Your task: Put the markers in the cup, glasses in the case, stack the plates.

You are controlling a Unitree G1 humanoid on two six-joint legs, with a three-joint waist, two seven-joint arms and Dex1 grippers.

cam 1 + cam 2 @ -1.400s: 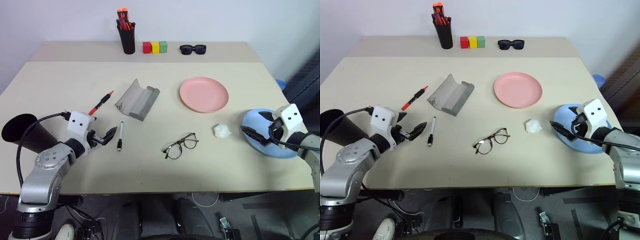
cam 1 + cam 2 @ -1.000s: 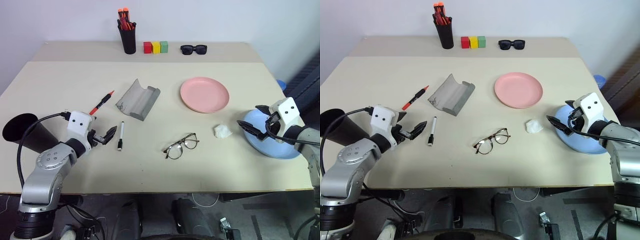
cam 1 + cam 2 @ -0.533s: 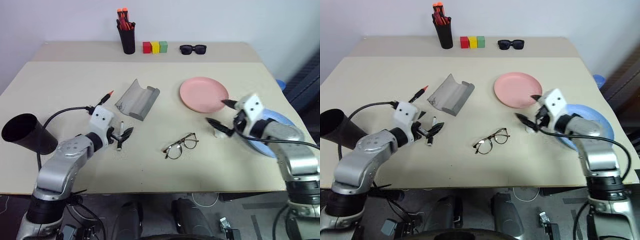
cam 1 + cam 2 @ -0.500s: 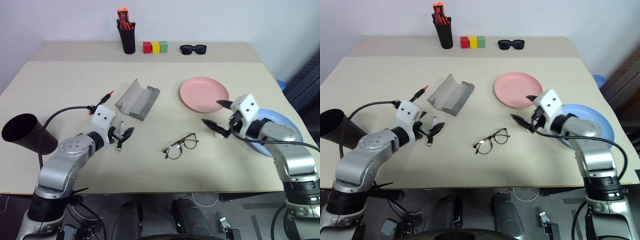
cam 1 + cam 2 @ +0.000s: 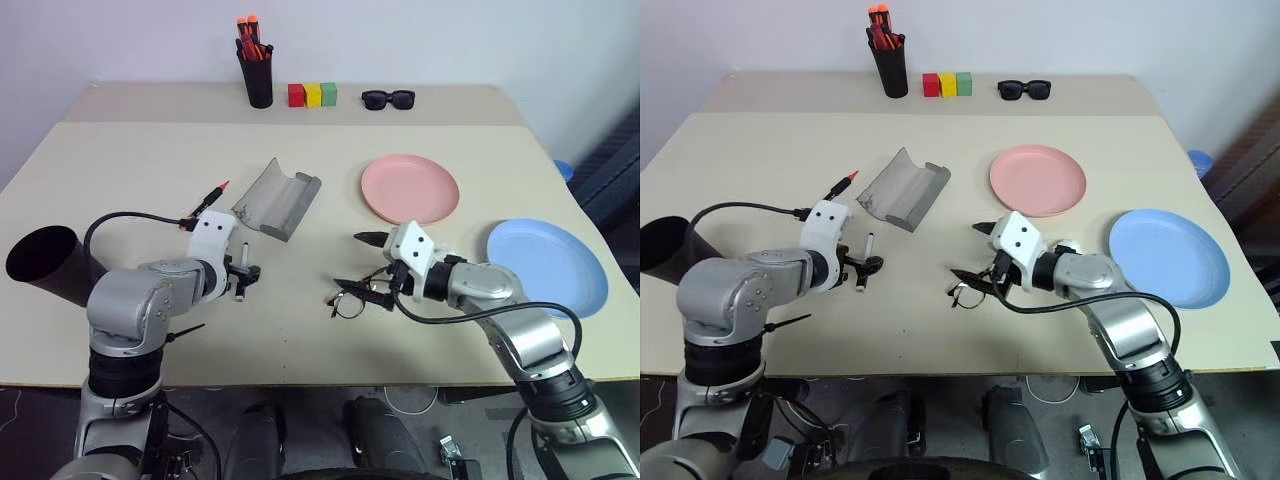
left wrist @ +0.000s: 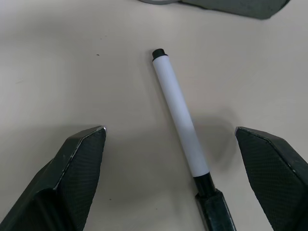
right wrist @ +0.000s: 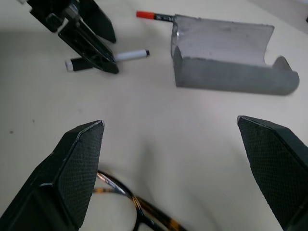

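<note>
No part of the task is complete.

Markers: the white marker (image 6: 180, 111) lies flat on the worktop (image 5: 300, 330), between the spread fingers of the left gripper (image 5: 243, 276), which hovers over it without contact. The red marker (image 5: 203, 197) lies just beyond it, near the case. The cup (image 5: 45, 265) stands upright at the worktop's left edge, empty as far as can be seen.

Glasses: the glasses (image 5: 973, 288) rest on the worktop in front of the open case (image 5: 277, 198). The right gripper (image 5: 363, 262) stands over them, fingers wide apart, holding nothing.

Plates: the pink plate (image 5: 409, 188) and the blue plate (image 5: 547, 267) lie apart, unstacked.

Remaining, by judgement: grasp both markers and put them in the cup, case the glasses, stack the plates.
</note>
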